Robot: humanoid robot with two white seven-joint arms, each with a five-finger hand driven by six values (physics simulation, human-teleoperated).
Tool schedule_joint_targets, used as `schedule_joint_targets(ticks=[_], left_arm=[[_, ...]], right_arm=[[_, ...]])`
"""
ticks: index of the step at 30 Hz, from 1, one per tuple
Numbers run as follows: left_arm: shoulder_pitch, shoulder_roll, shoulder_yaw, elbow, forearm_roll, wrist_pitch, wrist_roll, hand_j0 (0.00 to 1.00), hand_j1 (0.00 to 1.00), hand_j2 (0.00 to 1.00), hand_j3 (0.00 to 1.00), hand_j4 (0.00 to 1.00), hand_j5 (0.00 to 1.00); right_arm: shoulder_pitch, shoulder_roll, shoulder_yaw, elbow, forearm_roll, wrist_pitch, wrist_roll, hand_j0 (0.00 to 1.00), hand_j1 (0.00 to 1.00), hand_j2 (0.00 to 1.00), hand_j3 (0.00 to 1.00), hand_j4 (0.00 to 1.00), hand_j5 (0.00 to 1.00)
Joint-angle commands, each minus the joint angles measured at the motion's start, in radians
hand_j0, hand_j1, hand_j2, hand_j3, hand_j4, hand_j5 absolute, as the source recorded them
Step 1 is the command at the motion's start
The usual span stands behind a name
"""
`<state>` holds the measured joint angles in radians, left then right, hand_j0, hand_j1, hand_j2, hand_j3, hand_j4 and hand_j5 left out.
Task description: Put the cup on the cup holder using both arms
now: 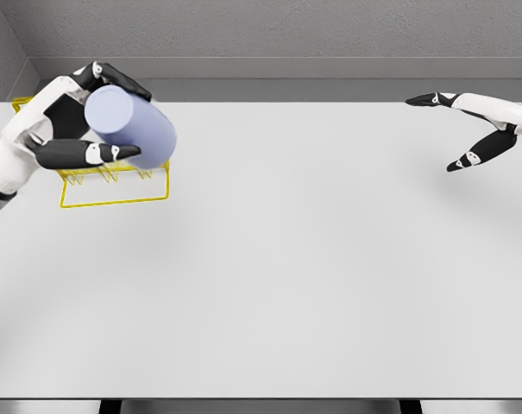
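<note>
A lilac cup [131, 127], gripped by the left robot hand [75, 121], hangs tilted over the yellow holder [114, 191] near the desk's [286, 276] far left edge; the right robot hand [476, 129], fingers spread, hovers far right

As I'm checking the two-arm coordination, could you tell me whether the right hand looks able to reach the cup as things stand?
Probably not right away: the right hand hangs open at the table's far right, while the left hand grips the cup over the yellow cup holder.
</note>
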<state>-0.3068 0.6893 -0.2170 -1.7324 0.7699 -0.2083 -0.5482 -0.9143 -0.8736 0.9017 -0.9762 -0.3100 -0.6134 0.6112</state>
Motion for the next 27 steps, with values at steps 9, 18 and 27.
schedule_joint_targets(ticks=[9,18,27], left_arm=[[-0.015,0.030,0.001,0.024,0.025,0.013,0.008,0.31,0.31,0.31,0.31,0.31,0.31],[-0.048,0.030,0.001,0.116,0.011,0.020,0.008,0.31,0.31,0.31,0.31,0.31,0.31],[-0.068,0.030,-0.001,0.140,0.005,0.020,0.008,0.31,0.31,0.31,0.31,0.31,0.31]], right_arm=[[0.000,0.005,-0.004,0.005,-0.005,0.003,0.000,1.00,1.00,1.00,1.00,1.00,1.00],[0.000,-0.001,-0.003,0.008,-0.005,0.003,0.000,1.00,1.00,1.00,1.00,1.00,1.00],[0.000,-0.002,-0.004,0.011,-0.005,0.003,0.000,1.00,1.00,1.00,1.00,1.00,1.00]])
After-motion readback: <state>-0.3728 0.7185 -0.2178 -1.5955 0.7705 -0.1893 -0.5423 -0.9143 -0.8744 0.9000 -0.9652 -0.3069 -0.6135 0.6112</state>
